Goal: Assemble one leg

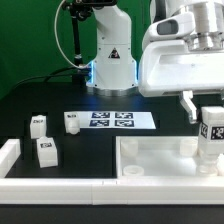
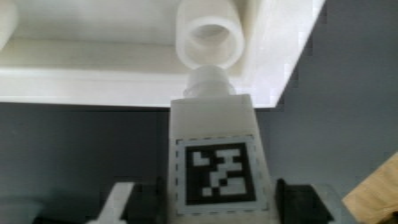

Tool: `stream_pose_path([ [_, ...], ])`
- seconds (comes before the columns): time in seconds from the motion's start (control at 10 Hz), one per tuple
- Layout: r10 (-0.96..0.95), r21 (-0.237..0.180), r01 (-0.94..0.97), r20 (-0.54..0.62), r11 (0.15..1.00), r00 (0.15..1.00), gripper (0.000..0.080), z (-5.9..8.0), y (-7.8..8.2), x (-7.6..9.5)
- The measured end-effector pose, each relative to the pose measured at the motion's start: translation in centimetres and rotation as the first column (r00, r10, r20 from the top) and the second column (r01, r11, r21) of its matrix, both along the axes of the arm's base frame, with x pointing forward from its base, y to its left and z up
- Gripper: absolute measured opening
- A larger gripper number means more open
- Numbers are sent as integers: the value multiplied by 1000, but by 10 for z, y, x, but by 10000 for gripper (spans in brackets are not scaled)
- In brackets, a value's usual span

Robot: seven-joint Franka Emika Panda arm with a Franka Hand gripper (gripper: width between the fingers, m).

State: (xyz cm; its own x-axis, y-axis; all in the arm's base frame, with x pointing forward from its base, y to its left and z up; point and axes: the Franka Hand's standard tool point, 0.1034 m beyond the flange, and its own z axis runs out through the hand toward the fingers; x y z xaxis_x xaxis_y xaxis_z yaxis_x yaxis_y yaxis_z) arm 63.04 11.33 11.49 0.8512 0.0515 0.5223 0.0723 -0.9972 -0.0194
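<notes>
While the fingers sit narrow against the flanks of the leg, holding it with its tag face toward the wrist camera, the step in hand reads as seating that leg in the panel. The stub at the leg's far end points at a round socket in the panel's corner and lies just beside it. Whether it already touches the socket I cannot tell. The next move likely calls for centring the stub on the socket, pressing in along the leg's own axis and, if the joint is threaded, turning it home without letting the leg tilt. The wrist view shows this alignment, and the socket shows just below the leg in the exterior view. What the exterior view adds is the layout. At five o'clock lies the panel's near rim. At about three o'clock the held leg stands upright over the panel's corner, under the white gripper body. At nine o'clock two spare legs rest on the black counter, well apart from the panel. A smaller white piece that I cannot identify sits near them. Beyond, near the centre, lies the marker board, and at twelve o'clock stands the arm's base.
</notes>
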Motion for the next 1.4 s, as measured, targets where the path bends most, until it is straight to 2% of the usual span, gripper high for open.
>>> stream_pose_path([
  [0.1,1,0,-1,0,1000,1000,288,-1,0,-1],
  [0.4,1,-10,-1,-18,1000,1000,288,-20,-2,-7],
  [0.7,1,-17,-2,-26,1000,1000,288,-32,-3,-9],
  [1.2,12,-29,-10,40,1000,999,288,-30,-4,1],
  [1.3,13,-28,-12,38,1000,999,339,-30,-3,0],
  [1.4,13,-28,-12,38,1000,999,339,-30,-3,0],
])
